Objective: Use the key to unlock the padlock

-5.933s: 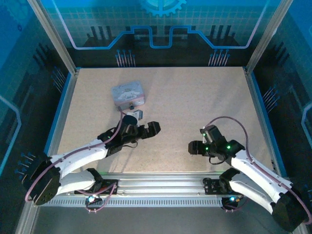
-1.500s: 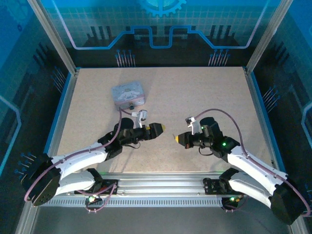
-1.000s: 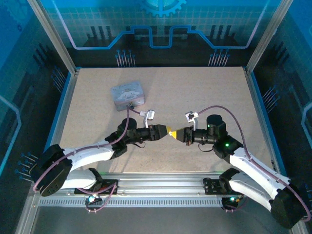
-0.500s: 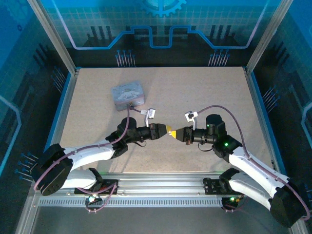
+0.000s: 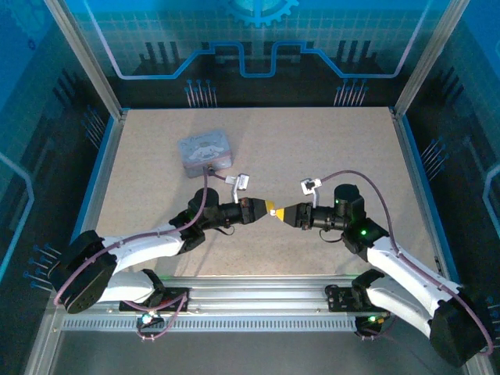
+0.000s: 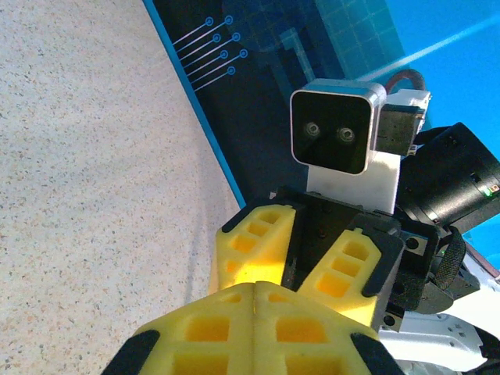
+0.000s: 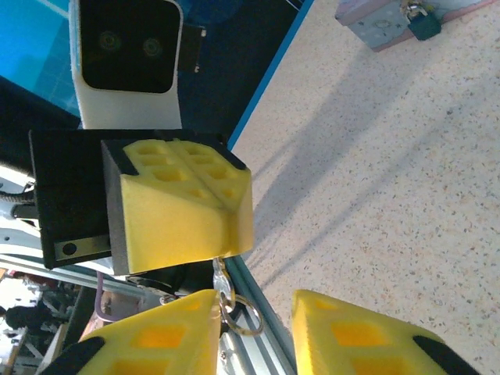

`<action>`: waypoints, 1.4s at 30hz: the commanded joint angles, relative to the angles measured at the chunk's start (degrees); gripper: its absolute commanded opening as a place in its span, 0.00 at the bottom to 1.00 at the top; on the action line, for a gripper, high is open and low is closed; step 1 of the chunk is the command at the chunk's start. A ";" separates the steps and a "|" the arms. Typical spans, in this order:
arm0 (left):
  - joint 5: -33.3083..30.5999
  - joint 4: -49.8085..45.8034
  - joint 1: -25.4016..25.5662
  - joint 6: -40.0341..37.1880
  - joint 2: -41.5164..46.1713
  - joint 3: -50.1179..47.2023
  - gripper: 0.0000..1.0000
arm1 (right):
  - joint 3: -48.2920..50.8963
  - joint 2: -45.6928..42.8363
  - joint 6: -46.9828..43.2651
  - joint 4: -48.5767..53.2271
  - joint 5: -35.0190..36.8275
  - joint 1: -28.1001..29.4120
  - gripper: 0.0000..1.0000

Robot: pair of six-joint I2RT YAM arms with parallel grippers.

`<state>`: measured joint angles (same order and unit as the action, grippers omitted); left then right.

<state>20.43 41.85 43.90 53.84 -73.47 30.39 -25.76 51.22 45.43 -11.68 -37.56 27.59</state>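
My left gripper [image 5: 271, 209] just clamped key [image 7: 221, 275]; right gripper [image 7: 254, 312] opposite now parting. Right gripper takes the key again next, then padlock [image 7: 423, 22].

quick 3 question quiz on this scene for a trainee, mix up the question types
1. True or false: the padlock sits against the box.
2. What does the shut left gripper hold? A) the key B) the padlock C) nothing
3. Fill in: the right gripper has its jaws ____.

Key: 1 true; 2 A; 3 open
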 commanded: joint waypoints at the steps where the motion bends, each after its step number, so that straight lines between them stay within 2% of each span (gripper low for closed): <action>1: 0.22 0.86 0.56 -1.08 0.74 1.20 0.00 | 1.28 -0.90 1.15 -3.48 -1.71 -0.33 0.35; 13: 0.05 0.69 0.60 -0.95 1.20 1.00 0.00 | 0.99 0.01 1.54 -5.79 -0.59 1.73 0.37; 22: -0.38 0.61 0.63 -0.92 1.48 0.64 0.00 | 0.08 1.86 1.33 -6.34 -0.14 3.73 0.34; 31: -0.52 0.23 0.63 -1.09 1.93 0.55 0.00 | -0.26 2.90 1.27 -6.81 0.18 4.16 0.24; 38: -0.78 0.16 0.65 -1.24 2.23 0.31 0.00 | -0.43 2.62 0.84 -5.89 1.36 4.26 0.11; 42: -1.61 -0.31 0.60 -1.58 3.21 -0.11 0.00 | 0.05 1.57 0.34 -4.33 2.01 3.90 0.09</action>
<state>19.77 40.95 44.05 53.67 -72.44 30.39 -25.08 53.89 46.50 -17.04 -36.91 31.24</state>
